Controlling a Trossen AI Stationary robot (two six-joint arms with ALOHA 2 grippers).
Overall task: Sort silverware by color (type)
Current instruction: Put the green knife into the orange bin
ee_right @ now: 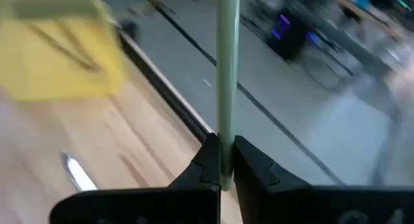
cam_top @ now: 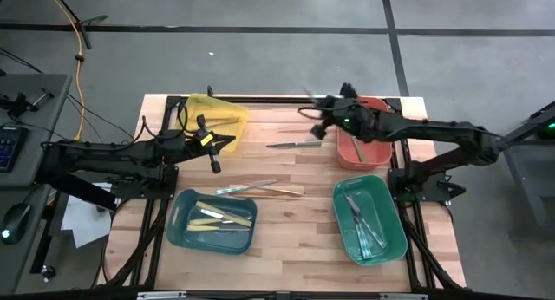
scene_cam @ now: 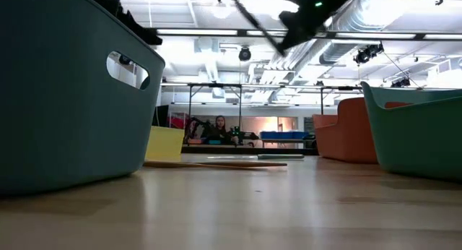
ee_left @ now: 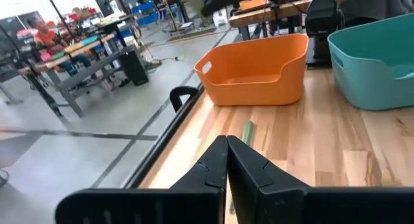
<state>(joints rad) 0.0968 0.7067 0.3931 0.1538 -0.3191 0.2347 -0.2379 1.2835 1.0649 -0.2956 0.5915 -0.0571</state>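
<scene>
One pale-green utensil [ee_right: 228,68] pinched at handle end by right gripper [ee_right: 223,160] near orange bin [cam_top: 364,144]; thin, stiff, light, slick. Left gripper [ee_left: 227,160] clenched empty.

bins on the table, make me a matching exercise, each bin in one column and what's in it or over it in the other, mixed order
Things:
1. dark teal bin
2. green bin
3. orange bin
4. yellow bin

States:
A. right arm passes over it
B. holds cream-yellow utensils
C. at the far edge, beside the left pincer
D. holds silver-grey utensils

Pairs: 1-B, 2-D, 3-A, 4-C
</scene>
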